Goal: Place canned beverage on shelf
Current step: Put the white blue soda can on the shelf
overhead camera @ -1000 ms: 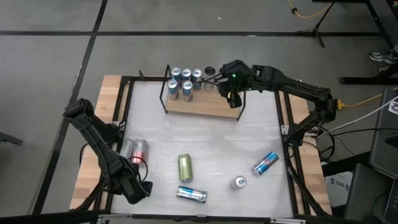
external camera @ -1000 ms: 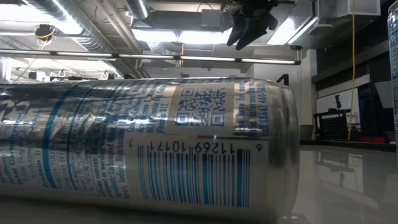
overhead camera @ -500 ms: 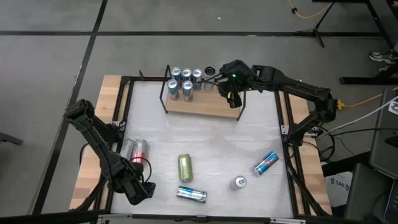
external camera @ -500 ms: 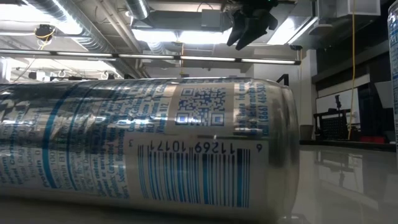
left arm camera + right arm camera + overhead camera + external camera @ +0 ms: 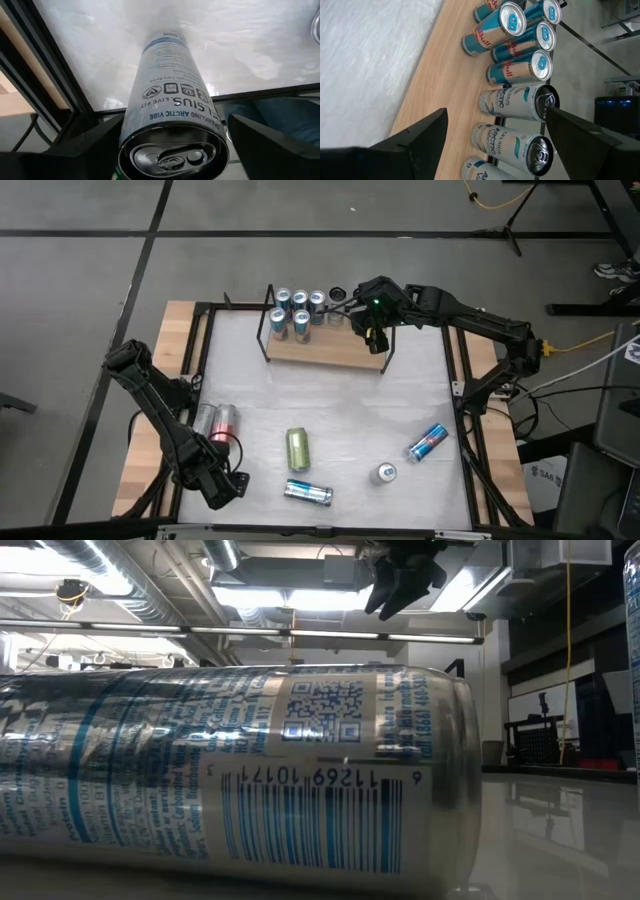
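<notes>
While the left pincer (image 5: pixel 222 492) sits low at the near left corner of the bench (image 5: pixel 400 390), its fingers (image 5: pixel 75 150) stand wide on either side of an upright silver-and-blue can (image 5: pixel 172 125), end-on to the wrist camera; whether they touch it I cannot tell. Another can (image 5: pixel 308 493) lies on its side near the bench's front edge, filling most of the low view. Just beside the left arm lie 2 more cans (image 5: pixel 217 421), 1 red-ended. A green can (image 5: pixel 298 448) lies mid-bench, a small silver can (image 5: pixel 386 473) stands upright to its right, and a blue can (image 5: pixel 428 442) lies tilted farther right. At the far edge stands the shelf (image 5: pixel 330 348), with upright cans (image 5: pixel 297 313) crowding its left part. The right pincer (image 5: pixel 374 338) hangs above the shelf's bare right end, open and empty.
</notes>
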You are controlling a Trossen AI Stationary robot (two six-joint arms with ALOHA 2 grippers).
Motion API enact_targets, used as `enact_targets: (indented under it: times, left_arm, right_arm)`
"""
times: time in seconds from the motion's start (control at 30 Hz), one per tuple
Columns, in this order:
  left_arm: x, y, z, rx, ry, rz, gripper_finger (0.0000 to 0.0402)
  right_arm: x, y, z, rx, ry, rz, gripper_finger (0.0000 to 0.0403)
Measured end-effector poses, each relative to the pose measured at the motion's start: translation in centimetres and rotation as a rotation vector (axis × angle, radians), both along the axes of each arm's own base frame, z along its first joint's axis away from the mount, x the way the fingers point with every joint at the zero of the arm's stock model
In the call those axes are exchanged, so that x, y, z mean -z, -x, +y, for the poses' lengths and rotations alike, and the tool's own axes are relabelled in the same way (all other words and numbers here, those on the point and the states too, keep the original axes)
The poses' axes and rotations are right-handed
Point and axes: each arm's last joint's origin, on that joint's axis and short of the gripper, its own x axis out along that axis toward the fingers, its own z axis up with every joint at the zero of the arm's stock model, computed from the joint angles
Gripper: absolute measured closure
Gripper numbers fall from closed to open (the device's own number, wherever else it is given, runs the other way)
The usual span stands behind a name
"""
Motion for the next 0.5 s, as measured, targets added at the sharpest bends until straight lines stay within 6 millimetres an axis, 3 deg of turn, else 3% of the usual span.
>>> enact_targets:
  times: [0.23,0.5]
  left_arm:
    - [0.0,0.2,0.3,-0.001,-0.023,0.017,0.0167]
    - [0.0,-1.0,2.0,0.060,-0.078,-0.003,0.0169]
  right_arm:
    - [0.0,0.0,0.0,0.000,0.000,0.000,0.0079]
    - [0.0,0.0,0.0,0.000,0.000,0.000,0.0079]
